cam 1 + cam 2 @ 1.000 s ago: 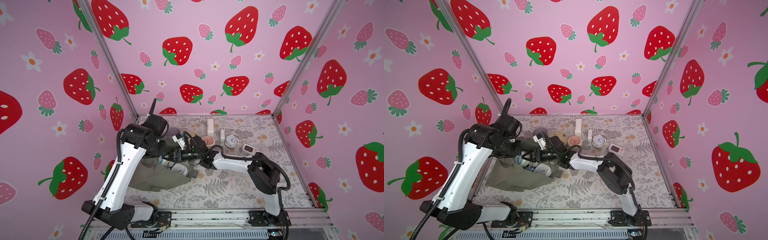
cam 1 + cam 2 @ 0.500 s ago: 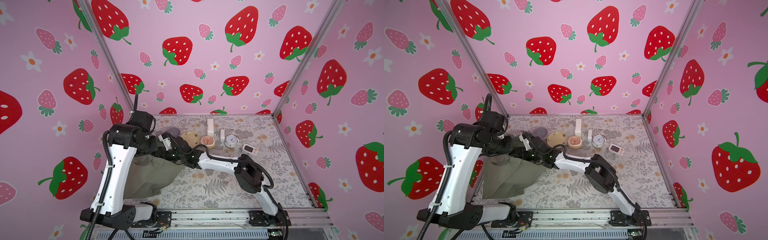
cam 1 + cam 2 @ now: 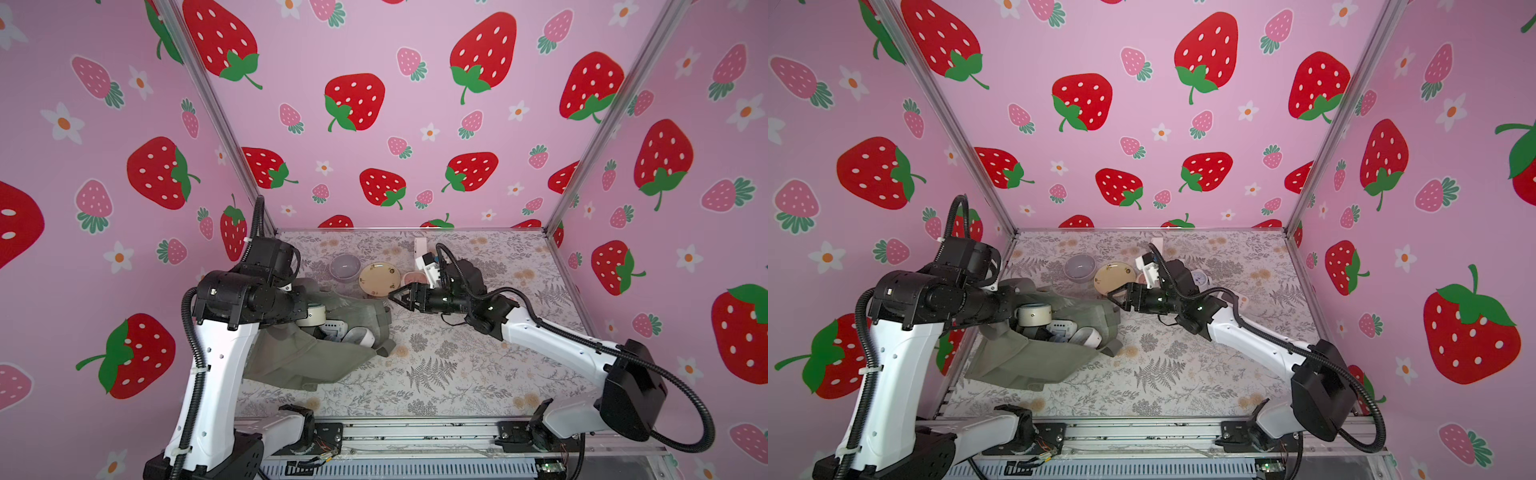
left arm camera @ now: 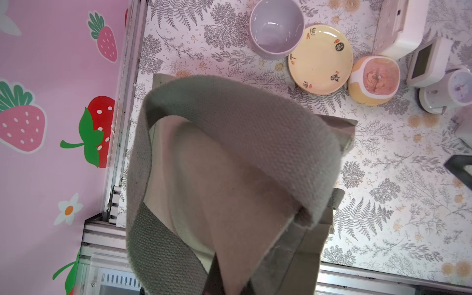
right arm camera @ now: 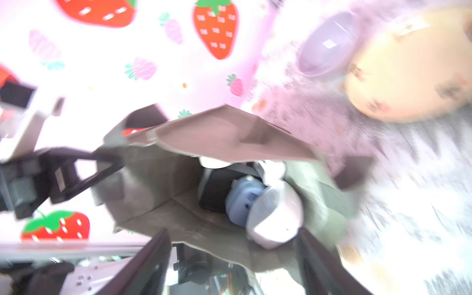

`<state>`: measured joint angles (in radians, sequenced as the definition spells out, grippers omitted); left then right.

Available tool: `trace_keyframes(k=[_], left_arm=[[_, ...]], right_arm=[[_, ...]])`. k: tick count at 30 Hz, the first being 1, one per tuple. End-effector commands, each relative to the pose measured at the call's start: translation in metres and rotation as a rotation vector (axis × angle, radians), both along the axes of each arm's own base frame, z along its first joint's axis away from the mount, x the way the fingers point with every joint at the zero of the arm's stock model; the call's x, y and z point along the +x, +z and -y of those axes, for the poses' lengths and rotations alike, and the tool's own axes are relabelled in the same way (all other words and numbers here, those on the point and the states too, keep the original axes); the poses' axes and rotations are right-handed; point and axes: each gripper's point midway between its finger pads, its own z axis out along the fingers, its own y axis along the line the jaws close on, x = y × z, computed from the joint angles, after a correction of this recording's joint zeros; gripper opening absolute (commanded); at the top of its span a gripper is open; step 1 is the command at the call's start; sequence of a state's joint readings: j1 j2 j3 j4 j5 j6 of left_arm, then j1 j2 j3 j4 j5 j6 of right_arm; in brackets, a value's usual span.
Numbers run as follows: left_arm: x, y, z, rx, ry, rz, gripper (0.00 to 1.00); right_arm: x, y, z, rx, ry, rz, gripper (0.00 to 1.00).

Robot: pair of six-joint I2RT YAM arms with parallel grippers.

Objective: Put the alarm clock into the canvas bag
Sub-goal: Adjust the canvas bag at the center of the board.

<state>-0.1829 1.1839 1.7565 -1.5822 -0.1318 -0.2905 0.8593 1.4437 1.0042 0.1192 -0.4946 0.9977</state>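
Note:
The olive-grey canvas bag (image 3: 299,357) (image 3: 1025,357) lies at the table's left with its mouth facing right. My left gripper (image 4: 222,281) is shut on the bag's rim beside a loop handle (image 4: 242,122) and holds the mouth open. Its fingertips are buried in the fabric in both top views. A white alarm clock (image 3: 359,336) (image 5: 275,212) rests just inside the mouth, with a bluish clock (image 5: 242,201) and a round white one (image 3: 316,313) beside it. My right gripper (image 3: 397,297) (image 3: 1115,297) (image 5: 235,268) hangs open and empty, a little right of the mouth.
A lilac bowl (image 3: 345,267), a yellow plate (image 3: 379,279) and a pink-lidded pot (image 4: 373,79) stand behind the bag. A lilac round clock (image 3: 1200,278) (image 4: 457,89) and a small digital clock (image 4: 425,62) stand at the back, behind the right arm.
My right gripper has opened and drawn back out of the bag to the right. The left arm has shifted left with the bag's rim still in its grip.

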Motion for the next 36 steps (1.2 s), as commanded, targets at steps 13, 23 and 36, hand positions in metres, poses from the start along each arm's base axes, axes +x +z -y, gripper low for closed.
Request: trace_keyframes(k=[13, 23, 36], left_arm=[[-0.010, 0.012, 0.003, -0.010, -0.055, 0.022, 0.00], [-0.015, 0.014, 0.003, -0.028, -0.041, 0.026, 0.00], [-0.033, 0.034, -0.021, 0.056, 0.069, 0.021, 0.00]], right_arm=[[-0.038, -0.116, -0.016, -0.089, 0.138, -0.450, 0.63], [-0.037, -0.131, -0.065, 0.059, 0.147, -0.530, 0.45], [-0.015, -0.009, -0.039, -0.057, 0.091, -0.139, 0.00]])
